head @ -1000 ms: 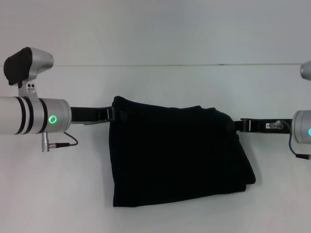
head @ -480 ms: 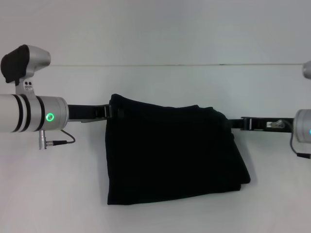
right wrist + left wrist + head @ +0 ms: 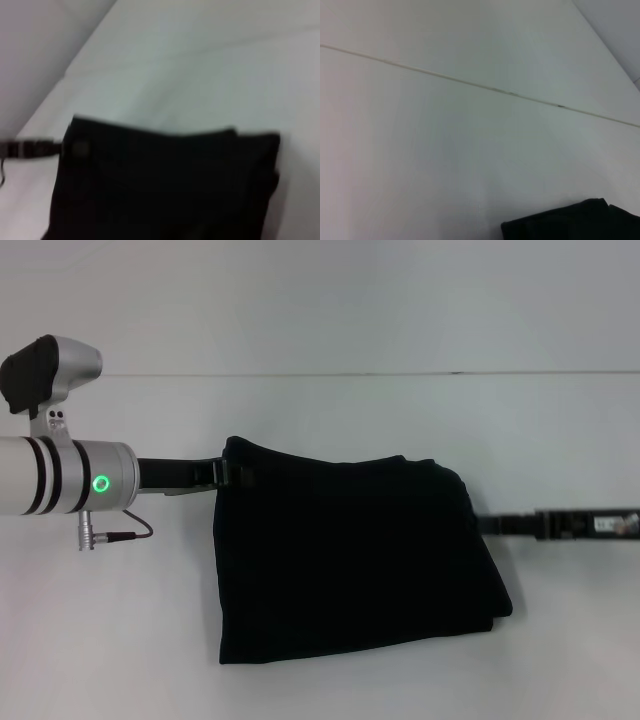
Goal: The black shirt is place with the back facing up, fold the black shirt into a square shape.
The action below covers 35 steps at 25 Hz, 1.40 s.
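Observation:
The black shirt lies folded into a rough rectangle on the white table. My left gripper reaches in from the left and is shut on the shirt's far left corner, which stands slightly raised. My right gripper is raised on the right, its tip at the shirt's right edge, with its arm stretching off to the right. The left wrist view shows only a corner of the shirt. In the right wrist view the shirt fills the lower part, with the left gripper at its far corner.
A seam in the white table runs across the view, with more tabletop behind it. Bare tabletop surrounds the shirt on every side. A cable hangs under my left wrist.
The left arm has drawn the shirt's left side slightly leftward. The right arm has pulled back to the right and risen a little, away from the shirt's far right corner.

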Tool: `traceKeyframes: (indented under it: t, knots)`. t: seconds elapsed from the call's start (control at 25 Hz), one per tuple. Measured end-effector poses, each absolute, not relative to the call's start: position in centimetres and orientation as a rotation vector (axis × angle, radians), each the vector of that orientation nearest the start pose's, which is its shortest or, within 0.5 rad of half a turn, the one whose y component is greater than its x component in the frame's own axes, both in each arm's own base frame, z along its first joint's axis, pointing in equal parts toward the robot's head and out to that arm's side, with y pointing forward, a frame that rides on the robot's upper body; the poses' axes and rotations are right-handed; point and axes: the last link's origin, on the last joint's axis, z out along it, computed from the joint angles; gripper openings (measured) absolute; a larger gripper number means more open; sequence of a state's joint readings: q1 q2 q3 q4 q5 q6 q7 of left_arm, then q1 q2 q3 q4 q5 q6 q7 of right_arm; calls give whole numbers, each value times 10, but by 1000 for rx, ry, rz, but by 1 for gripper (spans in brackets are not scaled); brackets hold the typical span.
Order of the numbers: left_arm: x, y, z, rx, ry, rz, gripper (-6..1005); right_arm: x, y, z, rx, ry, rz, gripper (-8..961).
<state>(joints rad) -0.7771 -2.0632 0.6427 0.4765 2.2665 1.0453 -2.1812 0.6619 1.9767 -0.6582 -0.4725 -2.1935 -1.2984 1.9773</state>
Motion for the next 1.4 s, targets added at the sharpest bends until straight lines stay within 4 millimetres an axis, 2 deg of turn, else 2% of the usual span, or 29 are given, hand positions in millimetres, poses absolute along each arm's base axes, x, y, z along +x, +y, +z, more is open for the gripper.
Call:
traceKeyframes:
  t: [0.32,0.68,0.88,1.0,1.2,1.4]
  knots:
    - [-260,411,-26,-2209,-1552,-444,108,302,354,0,-2506,1486,304,534]
    - [-259,412,-26,-2210,-1551,-445,117,298,349,-8,-2544,1500,298,535]
    - [-258,412,-26,-2211,-1548,-445,123,298,347,-9,-2547,1509,305,505]
    - [-258,413,-26,-2210,-1545,-445,126,297,345,-10,-2566,1504,302,328]
    - [-258,414,-25,-2205,-1540,-445,131,296,340,-10,-2593,1511,306,86]
    - [-257,415,-25,-2205,-1540,-445,136,296,338,-7,-2608,1524,311,66]
